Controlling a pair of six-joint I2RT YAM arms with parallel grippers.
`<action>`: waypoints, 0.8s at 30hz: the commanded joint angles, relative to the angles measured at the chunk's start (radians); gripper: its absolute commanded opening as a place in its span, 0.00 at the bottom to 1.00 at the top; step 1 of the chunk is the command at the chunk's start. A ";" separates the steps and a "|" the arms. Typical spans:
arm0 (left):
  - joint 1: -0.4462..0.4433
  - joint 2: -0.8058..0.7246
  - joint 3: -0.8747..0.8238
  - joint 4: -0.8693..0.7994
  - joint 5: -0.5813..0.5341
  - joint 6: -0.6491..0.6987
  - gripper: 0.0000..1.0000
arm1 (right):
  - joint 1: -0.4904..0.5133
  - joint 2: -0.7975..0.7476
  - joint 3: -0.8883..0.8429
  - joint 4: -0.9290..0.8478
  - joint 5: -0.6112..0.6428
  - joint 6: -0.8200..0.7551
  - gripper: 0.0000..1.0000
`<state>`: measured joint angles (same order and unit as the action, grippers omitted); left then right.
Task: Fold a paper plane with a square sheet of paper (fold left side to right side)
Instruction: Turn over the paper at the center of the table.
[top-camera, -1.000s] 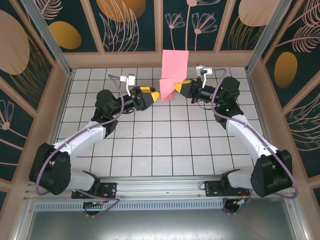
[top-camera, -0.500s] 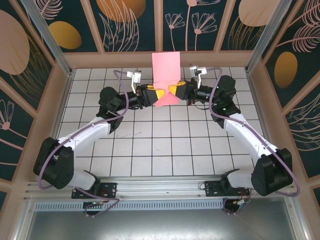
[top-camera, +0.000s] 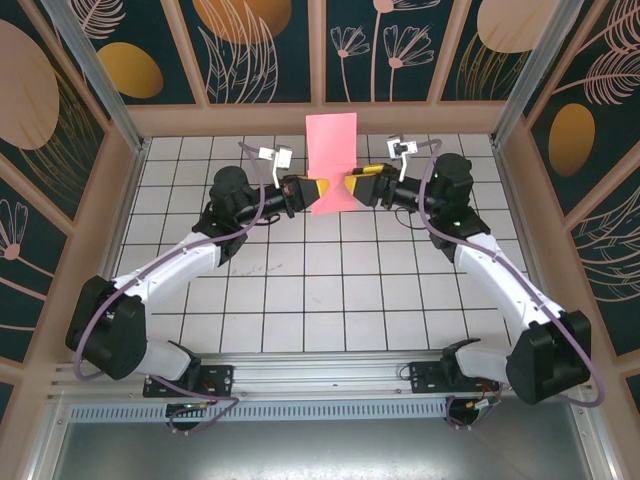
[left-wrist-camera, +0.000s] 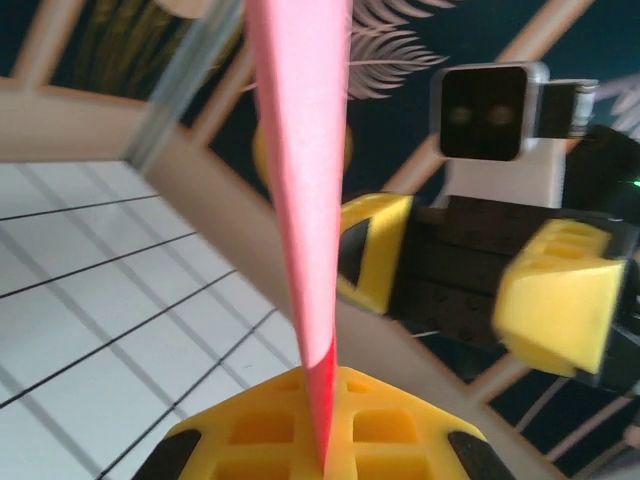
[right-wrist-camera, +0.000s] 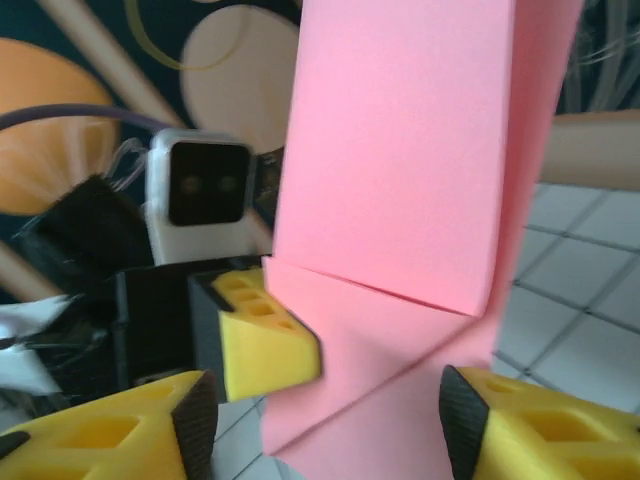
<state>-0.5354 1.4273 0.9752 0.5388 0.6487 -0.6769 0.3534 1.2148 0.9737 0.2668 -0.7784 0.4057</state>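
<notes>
Left wrist view: my left gripper (left-wrist-camera: 322, 420) is clamped on the lower edge of the folded paper (left-wrist-camera: 300, 150), holding it upright above the table (left-wrist-camera: 80, 330). Beyond, the right gripper (left-wrist-camera: 465, 285) stands apart, so I judge this a handover.

Top cam looks down from behind my bases (top-camera: 190, 380); wrist cams close-up, facing each other across pink sheet (right-wrist-camera: 400, 150).

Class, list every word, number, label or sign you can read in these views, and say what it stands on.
None: nothing here can be read as text.
The pink paper is plain, unmarked.
The wall panels carry only leaf and flower drawings.
The tiled table shows grid lines; its faint marks are too small to read.
</notes>
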 joint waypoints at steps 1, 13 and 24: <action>-0.006 -0.058 0.048 -0.326 -0.231 0.201 0.00 | -0.007 -0.051 0.020 -0.300 0.384 -0.150 0.76; -0.268 0.031 0.241 -1.122 -1.130 0.169 0.00 | -0.057 -0.106 -0.105 -0.551 1.100 -0.021 0.99; -0.458 0.655 0.659 -1.832 -1.367 -0.202 0.00 | -0.063 -0.071 -0.105 -0.602 1.217 -0.010 0.99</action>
<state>-0.9764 1.9713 1.5791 -0.9928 -0.6361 -0.7563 0.2985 1.1381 0.8734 -0.3080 0.3813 0.3798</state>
